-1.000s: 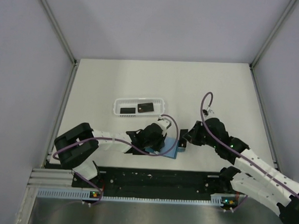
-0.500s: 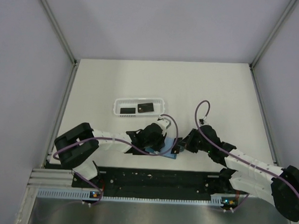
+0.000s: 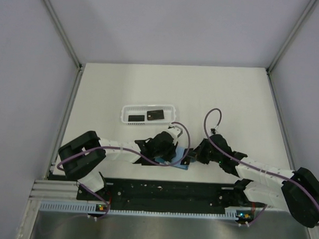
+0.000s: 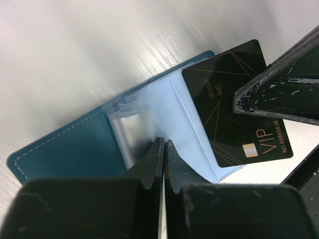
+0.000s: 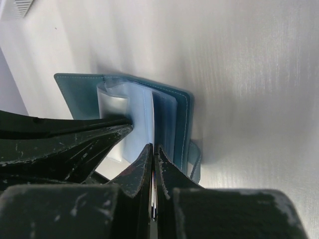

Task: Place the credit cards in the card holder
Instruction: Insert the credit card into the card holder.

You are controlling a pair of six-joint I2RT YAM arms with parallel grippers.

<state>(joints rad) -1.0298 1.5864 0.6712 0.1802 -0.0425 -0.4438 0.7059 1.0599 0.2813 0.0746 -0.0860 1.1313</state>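
Observation:
The teal card holder lies open on the table, showing light-blue pockets and a clear sleeve. My left gripper is shut, its tips pressing on the inner sleeve. One black credit card marked VIP is held over the right-hand pocket. My right gripper is shut on that card's outer end, edge-on in its own view. In the top view the holder sits between the two grippers. Two more credit cards lie in the white basket.
The white basket tray stands just beyond the left arm. Both grippers crowd the holder near the table's front edge, with the black base rail right in front of them. Grey walls close the sides and back.
The right arm has dropped lower and slid left, bringing its gripper and the card up against the holder. The left arm and holder have stayed put.

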